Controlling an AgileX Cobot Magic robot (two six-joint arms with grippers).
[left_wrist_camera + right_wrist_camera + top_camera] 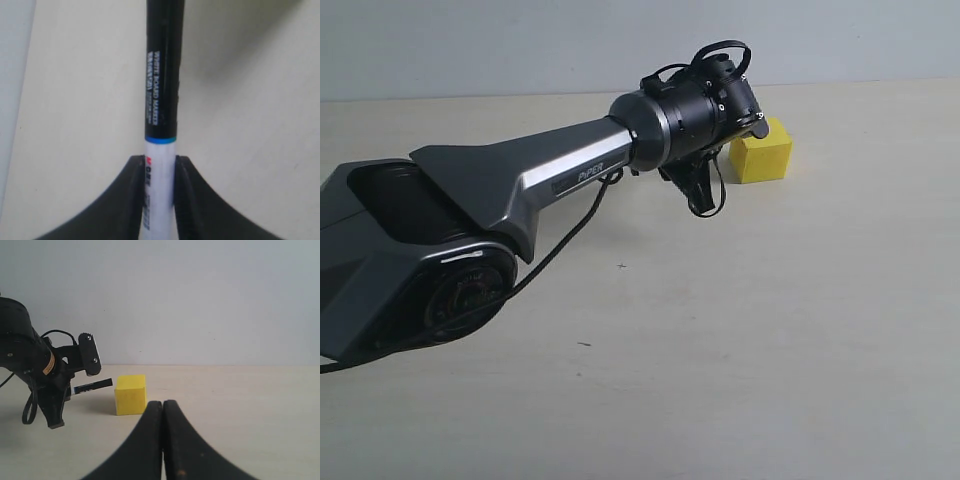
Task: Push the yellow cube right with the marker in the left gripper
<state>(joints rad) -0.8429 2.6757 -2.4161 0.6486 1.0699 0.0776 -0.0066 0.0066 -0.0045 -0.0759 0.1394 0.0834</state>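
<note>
The yellow cube (761,152) sits on the pale table near the back, and in the right wrist view the yellow cube (131,394) shows in full. My left gripper (740,115) hovers just left of it. That left gripper (160,162) is shut on the marker (161,100), whose white barrel sits between the fingers while the black cap sticks out ahead. The marker (92,386) lies level and points at the cube, its tip just short of the cube's left side; contact cannot be told. My right gripper (163,405) is shut on nothing, in front of the cube and well apart from it.
The left arm's grey body (520,190) stretches from the lower left of the exterior view to the cube. Bare table (740,330) lies to the cube's right and in front. A plain grey wall (200,300) backs the table.
</note>
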